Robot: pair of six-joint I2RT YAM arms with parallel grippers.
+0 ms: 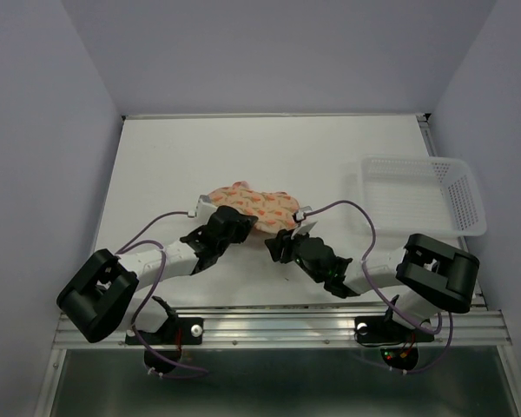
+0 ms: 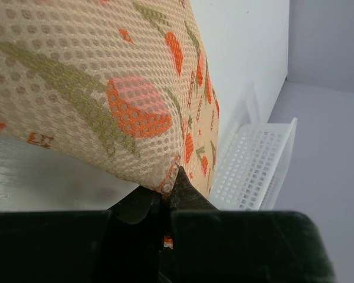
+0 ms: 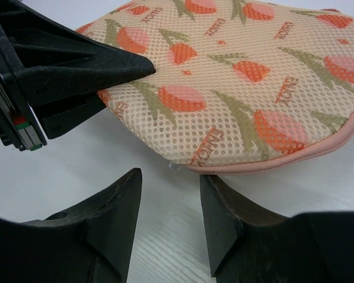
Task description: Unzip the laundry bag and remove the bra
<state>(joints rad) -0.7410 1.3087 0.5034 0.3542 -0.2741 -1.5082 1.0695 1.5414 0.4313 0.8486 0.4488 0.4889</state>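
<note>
Item 1 – laundry bag (image 1: 253, 203): laid approx. mid-counter (image 1: 174, 165), betw. both arms. Peach mesh w/ orange-red & green print. Pink zip edge (image 3: 318, 148) is seen closed along the visible stretch; the rest is cut off by the frame. Contents are masked by the mesh. Zip pull can't be made out.

Item 2 – L end effector (image 2: 168, 190): jaws together, clamped on the bag's near edge. The pinched mesh is mostly hidden betw. the fingers.

Item 3 – R end effector (image 3: 168, 206): jaws apart, nothing held, just short of the zip edge. Contact w/ counter can't be told.

Item 4 – white mesh basket (image 1: 421, 193): at counter's right, well apart from the bag. It is partly cut off in the L wrist view.
</note>
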